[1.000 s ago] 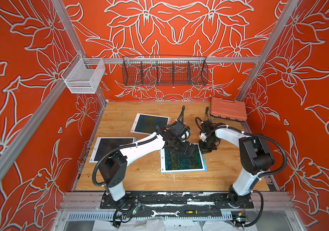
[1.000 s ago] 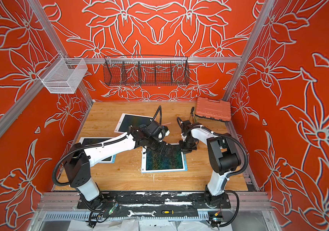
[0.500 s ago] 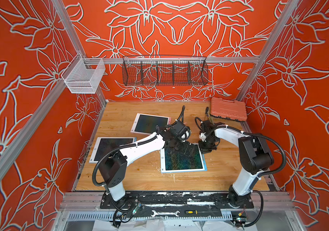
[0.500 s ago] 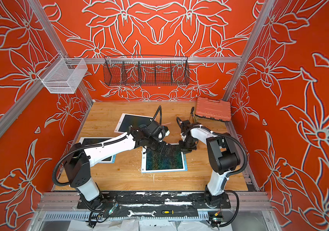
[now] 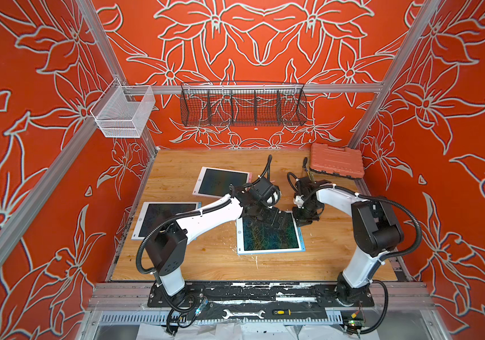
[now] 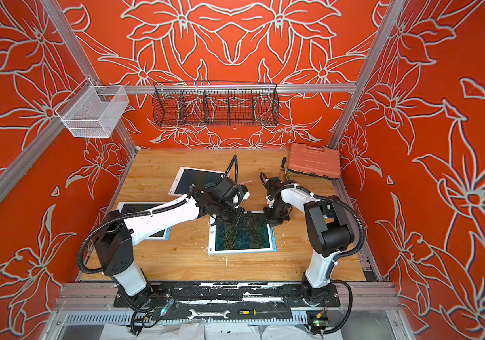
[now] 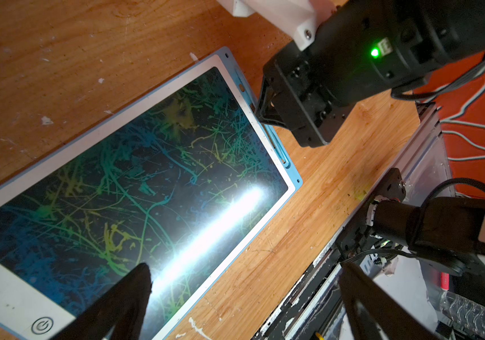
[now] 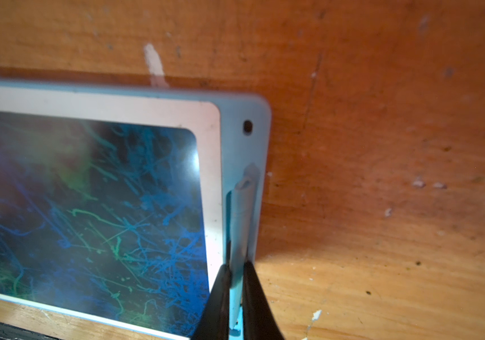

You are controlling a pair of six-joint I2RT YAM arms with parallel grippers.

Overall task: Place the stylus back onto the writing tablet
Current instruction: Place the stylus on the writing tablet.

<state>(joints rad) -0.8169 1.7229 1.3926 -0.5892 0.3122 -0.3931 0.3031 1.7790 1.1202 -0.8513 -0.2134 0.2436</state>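
The scuffed wooden desk (image 5: pixel 212 265) carries a blue-rimmed tablet (image 5: pixel 269 235) right beneath the left end effector (image 5: pixel 276 220) and right end effector (image 5: pixel 301 221). A pink-rimmed tablet (image 5: pixel 220 181) lies just beyond the left one, and a third tablet (image 5: pixel 154 216) to the left, partly under the left arm. An orange case (image 5: pixel 335 160) lies beyond the right one.

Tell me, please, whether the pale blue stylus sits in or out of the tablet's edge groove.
In: the pale blue stylus lies along the blue-framed writing tablet's edge groove, the right gripper closed around it.
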